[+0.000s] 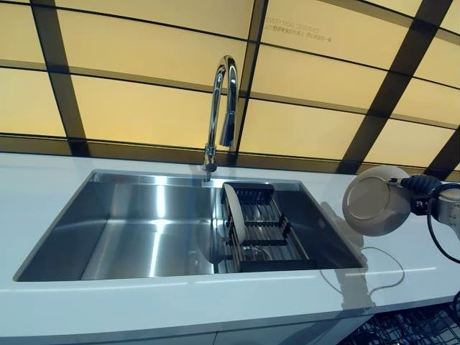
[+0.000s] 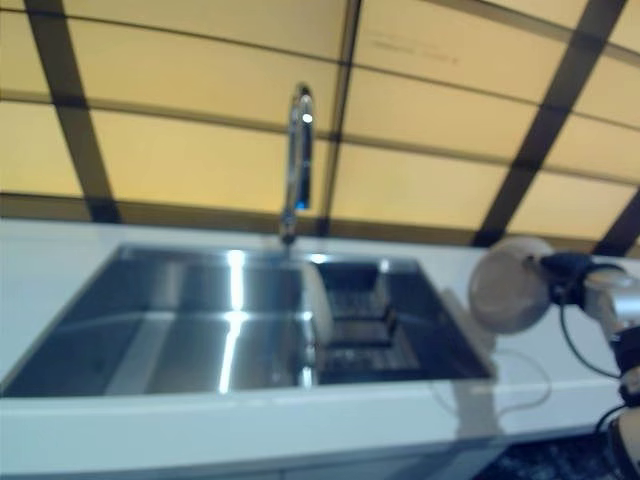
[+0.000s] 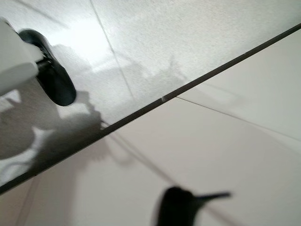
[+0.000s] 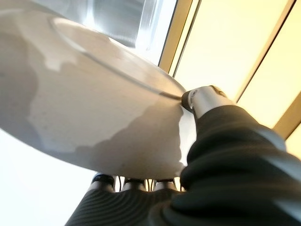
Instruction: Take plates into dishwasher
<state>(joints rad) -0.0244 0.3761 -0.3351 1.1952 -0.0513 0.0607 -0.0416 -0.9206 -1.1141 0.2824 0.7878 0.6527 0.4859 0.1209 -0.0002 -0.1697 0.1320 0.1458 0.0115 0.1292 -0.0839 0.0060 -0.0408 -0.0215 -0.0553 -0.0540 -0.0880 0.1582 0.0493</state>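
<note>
With the dishwasher presumably low right, the right hand [image 1: 420, 185] pinches a plate [image 1: 375, 200], thumb on its underside and fingers [image 4: 134, 182] under its rim, on edge above the table [image 1: 43, 194] right of the sink [image 1: 144, 230], in which a second plate [image 1: 235, 213] waits racked; left hand unseen.

A white plate [image 4: 84, 117] fills most of the right wrist view, seen from very close on its underside, with the raised foot ring curving across it. The right hand [image 4: 221, 155] holds it: the thumb [image 4: 207, 98] presses on the plate's underside, and the dark-tipped fingers [image 4: 134, 182] sit under its lower edge, so the plate is pinched between them. The hand's dark ribbed cover takes up the corner beside the plate. Past the plate's far edge shows a strip of shiny steel sink [image 4: 117, 19], and beyond that a wall of yellow panels [image 4: 225, 47] divided by dark bars.
</note>
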